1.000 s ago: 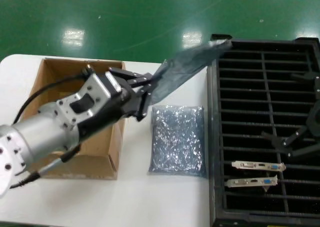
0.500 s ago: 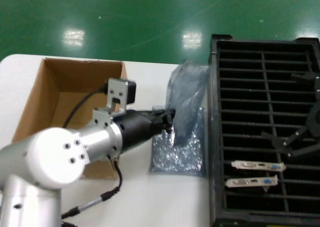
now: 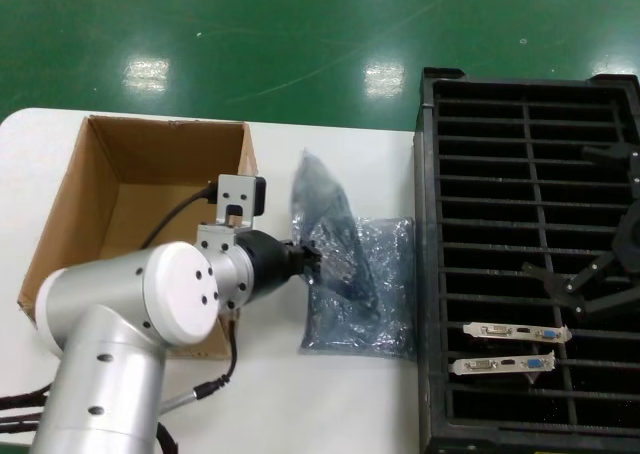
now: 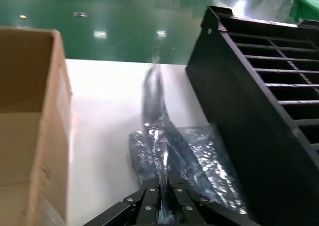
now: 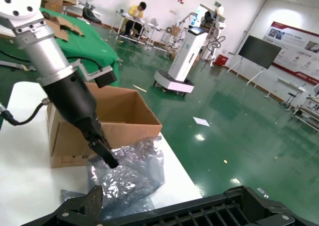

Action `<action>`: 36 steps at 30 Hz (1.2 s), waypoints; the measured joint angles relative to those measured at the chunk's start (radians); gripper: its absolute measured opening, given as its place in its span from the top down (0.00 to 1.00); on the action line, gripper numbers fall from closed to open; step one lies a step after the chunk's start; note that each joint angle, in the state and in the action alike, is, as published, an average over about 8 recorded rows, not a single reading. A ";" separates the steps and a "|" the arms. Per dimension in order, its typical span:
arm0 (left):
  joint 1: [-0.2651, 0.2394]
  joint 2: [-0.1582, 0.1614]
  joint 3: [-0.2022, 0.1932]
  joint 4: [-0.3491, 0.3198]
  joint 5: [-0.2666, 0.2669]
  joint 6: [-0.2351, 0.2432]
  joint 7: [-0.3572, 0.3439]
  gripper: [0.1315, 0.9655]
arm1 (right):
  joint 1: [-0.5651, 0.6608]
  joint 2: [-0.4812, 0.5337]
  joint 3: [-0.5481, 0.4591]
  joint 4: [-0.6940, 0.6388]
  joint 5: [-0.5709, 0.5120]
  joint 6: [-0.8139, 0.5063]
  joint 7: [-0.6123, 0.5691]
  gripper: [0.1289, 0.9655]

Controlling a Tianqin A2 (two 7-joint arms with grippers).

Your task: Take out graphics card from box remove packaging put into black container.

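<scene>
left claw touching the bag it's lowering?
Touching. Left wrist view: left claw fingers pinch the packaging edge, no gap.

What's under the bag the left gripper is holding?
The left gripper holds an antistatic bag above a flatter bluish bag lying on the white table. Anything beneath that flat bag is covered.

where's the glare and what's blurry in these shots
Head view: bright lamp reflections on the green floor. Left wrist view: the packaging smears upward above the left claw, and its crinkles glint. Right wrist view: floor sheen; the black container rim is close and soft.
</scene>
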 joint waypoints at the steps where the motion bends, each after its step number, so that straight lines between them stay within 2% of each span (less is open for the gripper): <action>1: -0.007 -0.002 -0.003 0.008 0.003 -0.001 0.004 0.95 | 0.000 0.000 0.000 0.000 0.000 0.000 0.000 0.00; 5: -0.030 -0.016 -0.013 0.006 0.006 0.010 0.032 0.91 | 0.000 0.000 0.000 0.000 0.000 0.000 0.000 0.00; 8: -0.041 -0.037 -0.013 -0.029 0.006 0.037 0.064 0.87 | 0.000 0.000 0.000 0.000 0.000 0.000 0.000 0.00; 14: -0.049 -0.097 0.011 -0.147 0.009 0.109 0.161 0.84 | 0.000 0.000 0.000 0.000 0.000 0.000 0.000 0.00; 18: -0.045 -0.140 0.026 -0.243 0.018 0.126 0.244 0.74 | 0.000 0.000 0.000 0.000 0.000 0.000 0.000 0.00; 20: -0.042 -0.158 0.029 -0.297 0.025 0.115 0.290 0.69 | 0.000 0.000 0.000 0.000 0.000 0.000 0.000 0.00; 23: -0.032 -0.176 0.030 -0.380 0.039 0.072 0.363 0.64 | 0.000 0.000 0.000 0.000 0.000 0.000 0.000 0.00; 28: -0.007 -0.187 0.038 -0.483 0.074 -0.001 0.472 0.48 | 0.000 0.000 0.000 0.000 0.000 0.000 0.000 0.00; 31: 0.007 -0.188 0.043 -0.506 0.080 -0.025 0.508 0.38 | -0.003 -0.003 0.000 0.000 0.001 0.007 0.000 0.00; 32: 0.011 -0.189 0.044 -0.508 0.075 -0.031 0.515 0.38 | -0.006 -0.005 -0.001 0.001 0.001 0.012 0.000 0.00; 36: 0.033 -0.192 0.044 -0.504 0.029 -0.058 0.539 0.28 | -0.020 -0.019 -0.002 0.003 0.003 0.043 -0.001 0.00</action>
